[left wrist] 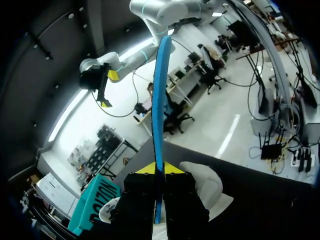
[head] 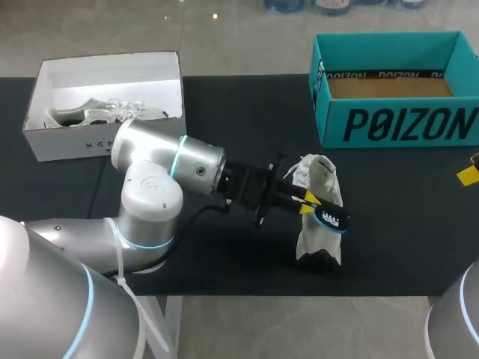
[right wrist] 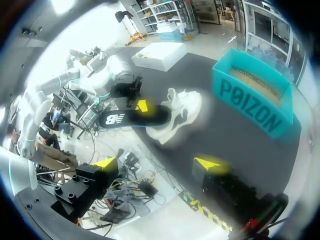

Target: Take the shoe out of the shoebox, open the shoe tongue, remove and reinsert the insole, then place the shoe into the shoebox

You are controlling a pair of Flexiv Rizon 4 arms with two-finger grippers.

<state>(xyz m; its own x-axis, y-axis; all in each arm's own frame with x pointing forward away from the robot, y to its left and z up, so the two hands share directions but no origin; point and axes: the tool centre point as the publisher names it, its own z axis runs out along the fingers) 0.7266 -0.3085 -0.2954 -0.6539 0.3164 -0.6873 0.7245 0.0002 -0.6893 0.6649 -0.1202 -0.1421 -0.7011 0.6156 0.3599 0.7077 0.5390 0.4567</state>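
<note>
insole [head: 331,218] in left claw [head: 307,203] against shoe [head: 320,176]; teal shoebox [head: 404,126] beyond

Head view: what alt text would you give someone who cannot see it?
The left arm stretches over the black table, its gripper shut on a dark insole at a white shoe lying lengthwise. A teal shoebox sits behind; a white box holds another shoe.

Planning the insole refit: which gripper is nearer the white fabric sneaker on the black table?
Left. The left gripper, shut on the black-and-blue foam insole, sits right at the white fabric sneaker; the open right gripper hangs apart, by the right edge of the black table.
</note>
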